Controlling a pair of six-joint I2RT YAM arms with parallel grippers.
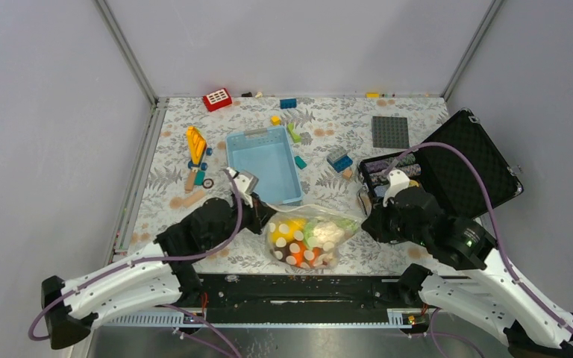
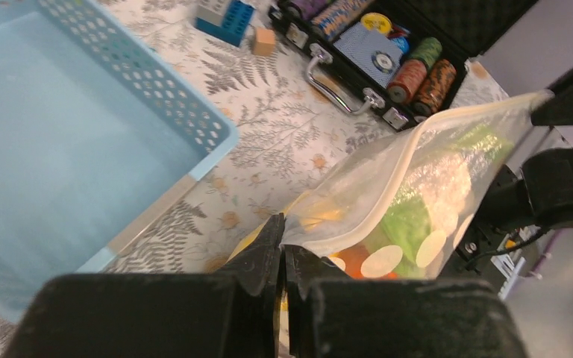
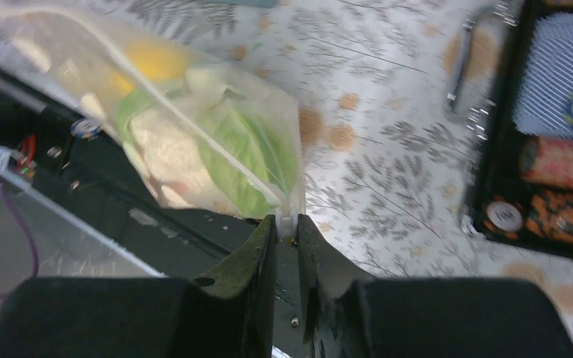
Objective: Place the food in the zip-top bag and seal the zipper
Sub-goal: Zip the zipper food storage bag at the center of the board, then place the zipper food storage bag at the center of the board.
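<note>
Top external view showed the bag stretched between the two grippers near the table's front edge, just in front of the basket. Food sat inside the bag: yellow, orange, green and white pieces. Left gripper was clamped on the bag's left corner, and right gripper on its right corner, at the zipper's end. Whether the zipper was sealed could not be determined. An open black case held chip stacks.

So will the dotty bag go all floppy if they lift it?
Probably floppy: the zip-top bag is thin creased film, pinched at its ends by the left gripper and right gripper. The food bunches in one lump, so it would likely hang bottom-heavy.
</note>
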